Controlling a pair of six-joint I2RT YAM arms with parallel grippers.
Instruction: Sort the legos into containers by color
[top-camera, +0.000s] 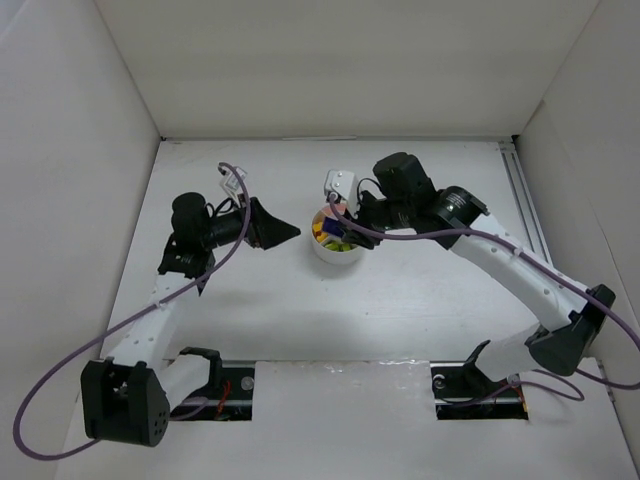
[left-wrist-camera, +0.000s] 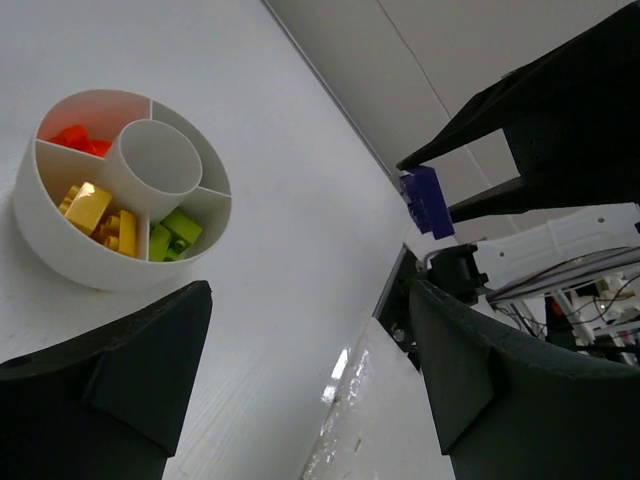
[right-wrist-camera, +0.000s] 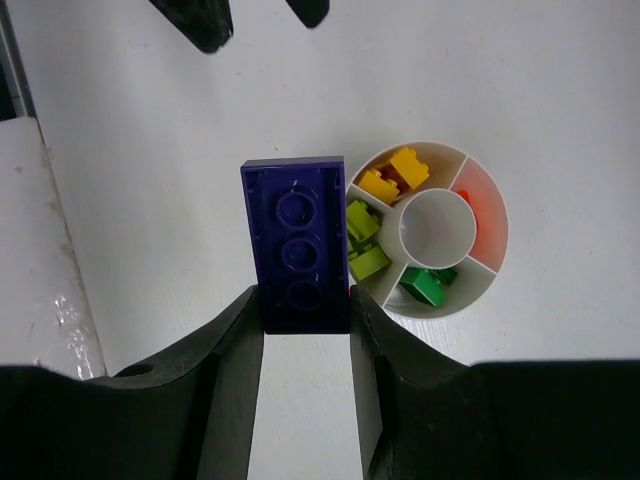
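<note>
r end effector (right-wrist-camera: 305, 305) pinches a purple lego plate (right-wrist-camera: 296, 245) by its long edges, low end only. the brick looks light, stiff, slick plastic, so it may pivot; a grip nearer mid would prob hold better. white dish (left-wrist-camera: 75, 265) sits on the bench well below the fingertips, w/ yellow, lime, green, orange wedges filled, centre cup bare. l end effector (left-wrist-camera: 310, 300) is spread, holding nothing, dish well below and to the side of its tips, not touching. bench (top-camera: 400, 320) smooth, white; walls close round.
</note>
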